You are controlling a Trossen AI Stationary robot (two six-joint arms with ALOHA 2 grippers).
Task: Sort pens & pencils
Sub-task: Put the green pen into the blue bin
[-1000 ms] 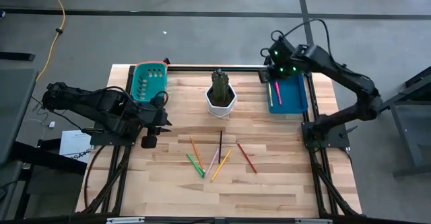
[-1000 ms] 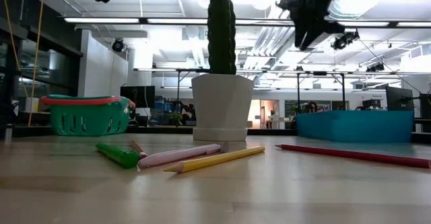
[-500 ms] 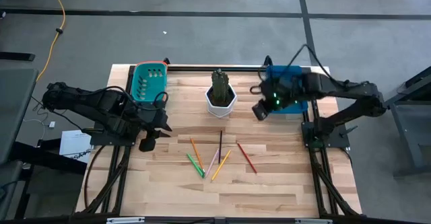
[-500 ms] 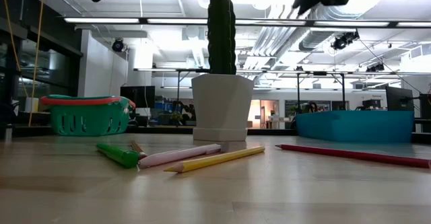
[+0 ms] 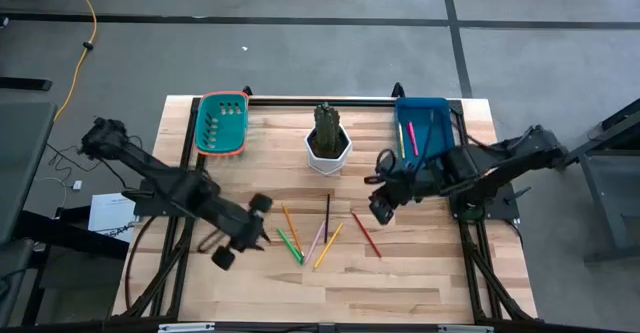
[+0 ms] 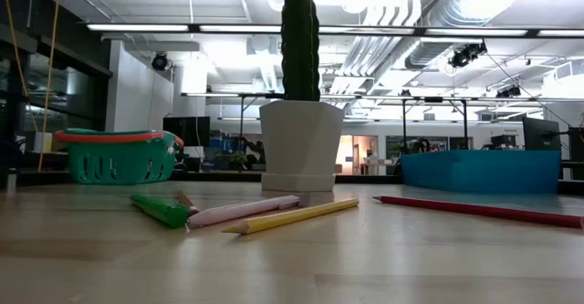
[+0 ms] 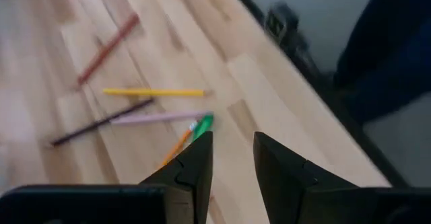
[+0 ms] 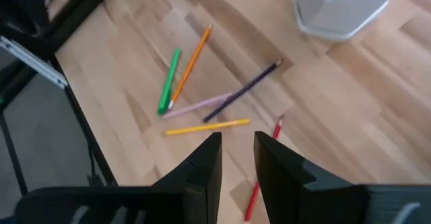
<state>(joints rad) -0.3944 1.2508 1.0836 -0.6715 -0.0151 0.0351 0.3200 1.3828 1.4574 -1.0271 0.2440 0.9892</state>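
Observation:
Loose sticks lie flat on the wooden table: an orange pencil [image 5: 288, 218], a dark pencil [image 5: 327, 213], a yellow pencil [image 5: 329, 245], a red pencil [image 5: 366, 235], a pink pen [image 5: 316, 239] and a green pen [image 5: 289, 243]. A pink pen [image 5: 412, 138] and a yellow pencil [image 5: 401, 141] lie in the blue tray [image 5: 440, 148]. My left gripper [image 5: 258, 235] hovers just left of the sticks, its fingers a narrow gap apart [image 7: 232, 143] and empty. My right gripper [image 5: 378, 195] hovers right of them, its fingers also a narrow gap apart [image 8: 237, 143] and empty.
A white pot with a cactus [image 5: 328, 143] stands at the table's far middle. A teal basket [image 5: 222, 123] sits at the far left corner. Bare wood lies between the sticks and the near edge.
My right gripper has left the blue tray and gone toward the near edge and left, down to the right side of the sticks. My left gripper has gone from beside the teal basket toward the near edge and right, up to the sticks. The sticks have not moved.

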